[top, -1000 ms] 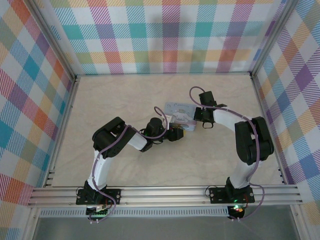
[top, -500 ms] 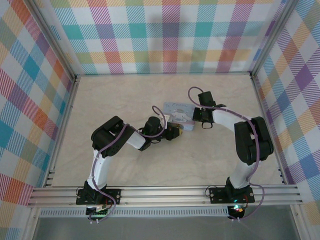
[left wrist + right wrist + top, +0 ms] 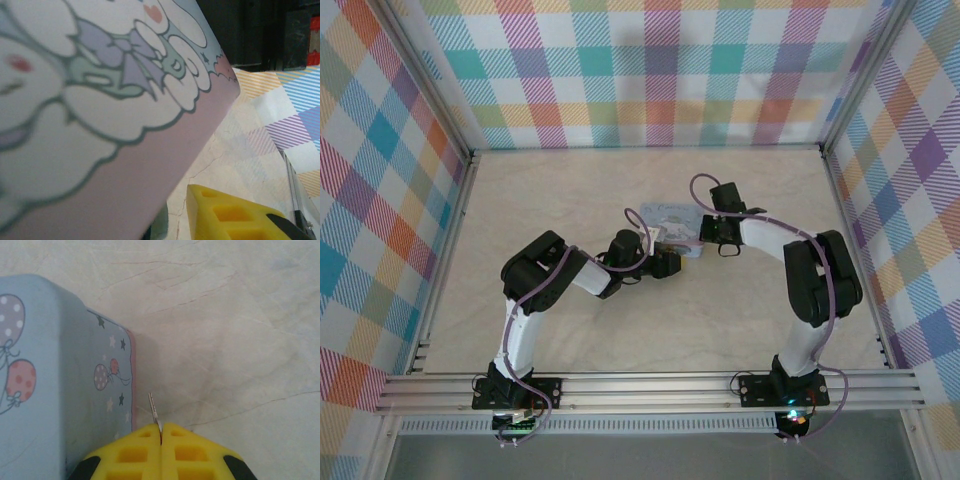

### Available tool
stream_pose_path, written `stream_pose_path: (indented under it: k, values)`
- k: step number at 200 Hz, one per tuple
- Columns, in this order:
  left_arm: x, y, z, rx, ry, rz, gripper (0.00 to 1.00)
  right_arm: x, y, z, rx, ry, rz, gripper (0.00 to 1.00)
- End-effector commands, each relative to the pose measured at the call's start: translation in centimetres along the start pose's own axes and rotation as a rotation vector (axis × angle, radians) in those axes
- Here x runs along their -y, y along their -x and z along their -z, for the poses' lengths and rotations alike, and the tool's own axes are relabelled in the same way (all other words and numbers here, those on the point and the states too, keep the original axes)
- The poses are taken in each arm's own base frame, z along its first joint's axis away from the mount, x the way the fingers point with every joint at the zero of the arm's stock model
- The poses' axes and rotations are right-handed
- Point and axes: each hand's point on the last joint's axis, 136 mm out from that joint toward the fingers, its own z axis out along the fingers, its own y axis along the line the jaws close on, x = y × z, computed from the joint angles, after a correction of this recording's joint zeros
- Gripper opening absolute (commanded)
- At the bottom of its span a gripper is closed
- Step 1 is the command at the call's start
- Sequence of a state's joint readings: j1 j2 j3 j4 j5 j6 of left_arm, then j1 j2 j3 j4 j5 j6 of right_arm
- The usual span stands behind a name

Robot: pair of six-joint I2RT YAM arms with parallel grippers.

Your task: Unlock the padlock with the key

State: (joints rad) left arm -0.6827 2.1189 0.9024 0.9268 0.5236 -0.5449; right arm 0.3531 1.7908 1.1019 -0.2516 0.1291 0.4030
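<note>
The pale-blue tin [image 3: 670, 218] with a white cartoon figure lies mid-table. My left gripper [image 3: 669, 258] is at its near edge. In the left wrist view the tin [image 3: 100, 100] is pressed close to the lens and covers one finger. The other yellow finger [image 3: 230, 215] stands apart from it, with bare table between, so the jaws are open. My right gripper [image 3: 161, 432] is shut on the key [image 3: 153, 409], whose thin silver blade points forward beside the tin's right side [image 3: 107, 380]. From above, the right gripper [image 3: 712, 243] sits at the tin's right end. The padlock is hidden.
The marbled tabletop [image 3: 570, 190] is fenced by aluminium rails and checked cloth walls [image 3: 650, 70]. Open surface lies behind the tin and to the far left. A metal rail [image 3: 295, 195] shows at the right of the left wrist view.
The tin has slid a little to the left and away. Both grippers have followed it the same way. The right gripper stays shut on the key.
</note>
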Motion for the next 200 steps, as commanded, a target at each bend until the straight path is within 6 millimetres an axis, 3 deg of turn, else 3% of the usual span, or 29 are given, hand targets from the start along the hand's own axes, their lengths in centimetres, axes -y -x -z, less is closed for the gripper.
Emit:
stream_pose_path:
  k: [1, 127, 157, 200]
  values:
    - [-2.2, -2.5, -0.7, -0.084, 0.060, 0.081, 0.36, -2.0, 0.9, 0.0, 0.021, 0.054, 0.029, 0.00]
    - [-6.0, -3.1, 3.2, 0.000, 0.235, 0.145, 0.43, -1.9, 0.7, 0.0, 0.021, 0.050, 0.030, 0.00]
    - [-6.4, -2.7, 2.9, 0.008, 0.249, 0.150, 0.41, -2.2, 0.7, 0.0, 0.021, 0.058, 0.030, 0.00]
    - [-6.9, -2.6, 2.6, -0.007, 0.268, 0.149, 0.28, -2.5, 0.5, 0.0, 0.020, 0.059, 0.037, 0.00]
